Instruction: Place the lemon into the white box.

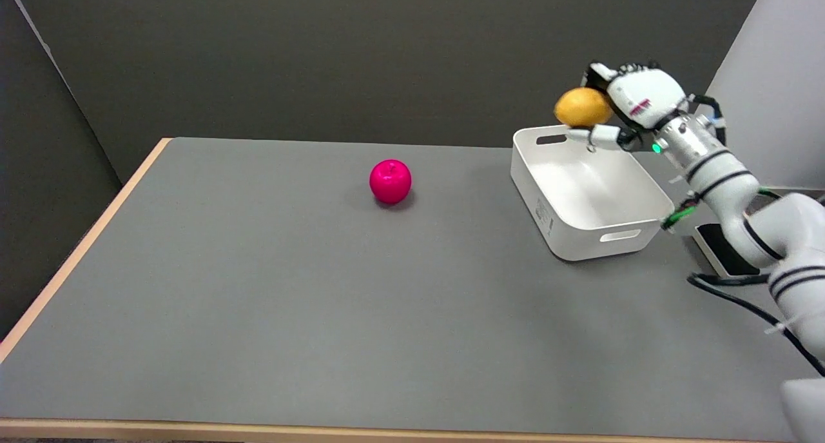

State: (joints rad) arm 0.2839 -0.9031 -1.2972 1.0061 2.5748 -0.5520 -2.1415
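**Lemon held over the far end of the box**

Head view: the right hand point(635, 104) gripped the lemon point(582, 107) from its right side, fingers wrapped over the top and one finger underneath — the fruit was clamped, not resting on anything. It hung in the air above the far rim of the white box point(561, 220), which sat on the right part of the grey table point(258, 288) with nothing visible inside it.

The lemon looked smooth, rounded and a little elongated, with a dull orange-yellow skin. I judged it light and fairly firm, but curved enough to roll or slip out of a loose hold; taking it across its broad middle, as here, seemed the safest place. The box appeared to be stiff, glossy plastic with rounded corners and slot handles at its near and far ends — its floor should take a short drop without trouble.

A shiny pink apple point(390, 181) stood well apart to the left, near the middle of the matte tabletop.
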